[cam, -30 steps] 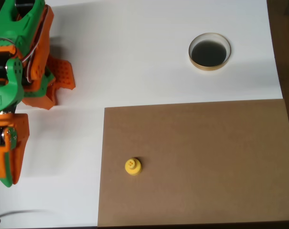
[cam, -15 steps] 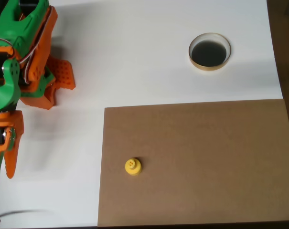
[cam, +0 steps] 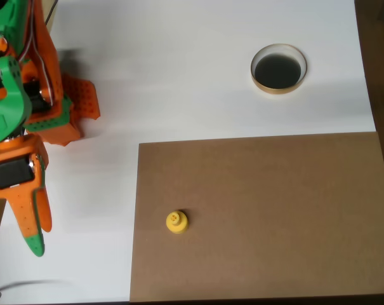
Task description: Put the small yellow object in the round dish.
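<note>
A: Where is the arm?
B: At the overhead view's left edge, its orange-and-green pincer [cam: 34, 232] pointing down-frame over the white tabletop [cam: 179, 82], fingers open, holding nothing.
A: And the objects?
B: The small yellow object [cam: 176, 221] stands on a brown board [cam: 274, 216]; the round dish [cam: 278, 68] sits well apart, upper right.

Smooth matt white bench [cam: 198, 76]. Flat brown board [cam: 261, 216], matt, cardboard-like. Bright yellow plastic on the small yellow object [cam: 176, 222]. Pale tan rim, glossy black inside on the round dish [cam: 278, 68]. Orange and green plastic pincer [cam: 33, 222].
</note>
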Robot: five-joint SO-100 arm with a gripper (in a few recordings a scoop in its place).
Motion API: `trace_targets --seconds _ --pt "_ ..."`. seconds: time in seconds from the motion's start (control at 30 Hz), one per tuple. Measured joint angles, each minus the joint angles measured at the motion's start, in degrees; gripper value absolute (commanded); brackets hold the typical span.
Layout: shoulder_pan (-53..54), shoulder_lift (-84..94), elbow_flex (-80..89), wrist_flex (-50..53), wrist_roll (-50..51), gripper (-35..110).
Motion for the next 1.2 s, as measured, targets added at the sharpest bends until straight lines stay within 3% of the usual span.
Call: trace_targets --seconds 0.4,1.2 --pt "-6.6 -21.1 -13.5 -0.7 -1.9 26" --pt "-22.7 -45.4 -29.7 5.0 0.5 29"
